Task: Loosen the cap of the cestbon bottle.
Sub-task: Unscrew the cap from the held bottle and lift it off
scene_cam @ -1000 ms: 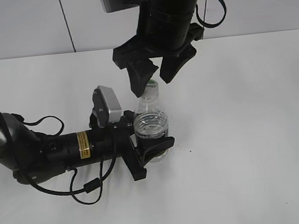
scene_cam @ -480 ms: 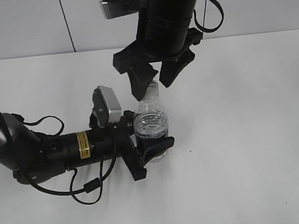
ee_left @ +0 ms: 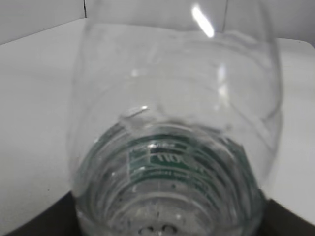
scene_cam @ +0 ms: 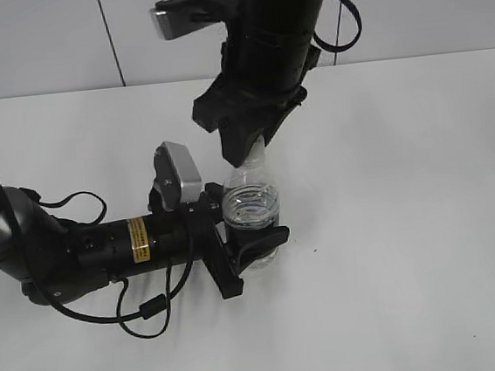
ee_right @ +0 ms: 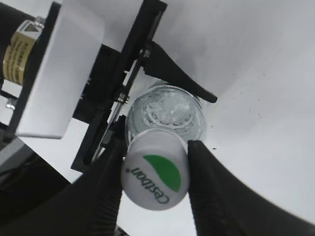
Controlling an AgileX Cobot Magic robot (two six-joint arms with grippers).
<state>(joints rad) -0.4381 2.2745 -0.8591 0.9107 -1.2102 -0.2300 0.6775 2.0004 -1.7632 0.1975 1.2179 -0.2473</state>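
The clear cestbon bottle [scene_cam: 250, 204] stands upright on the white table, its dark green label band low down. My left gripper [scene_cam: 254, 237] is shut on the bottle's lower body; the left wrist view shows the bottle [ee_left: 172, 142] filling the frame. My right gripper [scene_cam: 248, 146] comes down from above and is shut on the cap [ee_right: 155, 169], white with a green patch and the printed word cestbon, one finger on each side. In the exterior view the cap is hidden by the right fingers.
The left arm [scene_cam: 87, 249] lies across the table [scene_cam: 409, 222] at the left with loose cables. A grey wall [scene_cam: 40, 39] stands behind. The left gripper's frame shows in the right wrist view [ee_right: 123, 83].
My right gripper has lowered onto the bottle top and closed its fingers around the cap, turning a little. The left gripper and the bottle have stayed put.
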